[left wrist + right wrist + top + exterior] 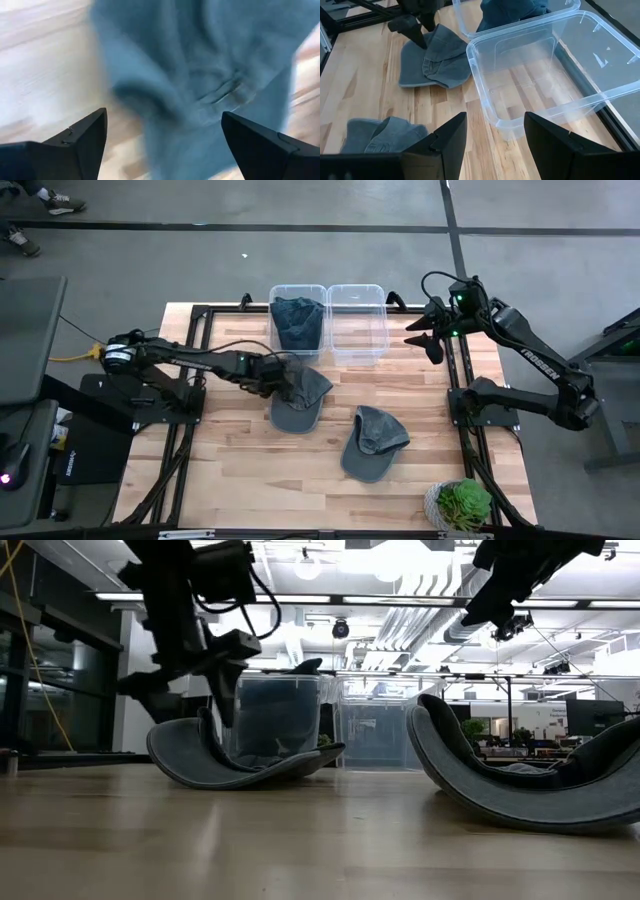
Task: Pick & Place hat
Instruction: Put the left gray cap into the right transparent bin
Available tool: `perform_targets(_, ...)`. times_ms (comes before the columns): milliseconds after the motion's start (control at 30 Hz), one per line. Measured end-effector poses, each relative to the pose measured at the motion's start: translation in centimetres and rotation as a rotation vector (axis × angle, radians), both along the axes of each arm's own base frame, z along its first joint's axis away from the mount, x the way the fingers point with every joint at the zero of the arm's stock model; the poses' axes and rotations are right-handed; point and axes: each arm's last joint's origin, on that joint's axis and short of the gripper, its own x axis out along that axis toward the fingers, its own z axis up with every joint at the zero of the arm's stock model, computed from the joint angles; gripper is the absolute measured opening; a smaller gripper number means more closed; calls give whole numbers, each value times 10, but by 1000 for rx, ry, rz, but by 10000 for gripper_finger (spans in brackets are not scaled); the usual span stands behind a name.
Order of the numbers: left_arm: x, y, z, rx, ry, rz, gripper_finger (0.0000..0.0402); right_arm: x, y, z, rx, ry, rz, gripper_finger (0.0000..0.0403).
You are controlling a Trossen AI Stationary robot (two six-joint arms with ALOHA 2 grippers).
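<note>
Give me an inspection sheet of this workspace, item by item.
Surface: light wooden slatted table, black frame.
Job's things: grey cloth cap near the centre; second grey cap to its right; dark cap inside the left clear plastic bin; right clear bin empty.
Clutter: small potted green plant at a table corner.
End effectors: left end effector open over the central cap; right end effector open, beside the empty bin.
Cables: yellow cable by the left arm.
Surroundings: grey floor, a person's shoes.
</note>
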Motion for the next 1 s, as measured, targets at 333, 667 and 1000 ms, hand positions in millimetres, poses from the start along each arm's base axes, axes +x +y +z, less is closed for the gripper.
perform_targets(333,17,7,-16,-91,-44,-33,335,0,0,0,-1,5,-12,192)
perform_targets(667,16,5,-17,-128,-42,-46,310,0,-1,0,-4,16,-36,192)
perform_targets(1000,15,5,-17,-149,-31,-53,143,0,-1,0,2,15,-42,192)
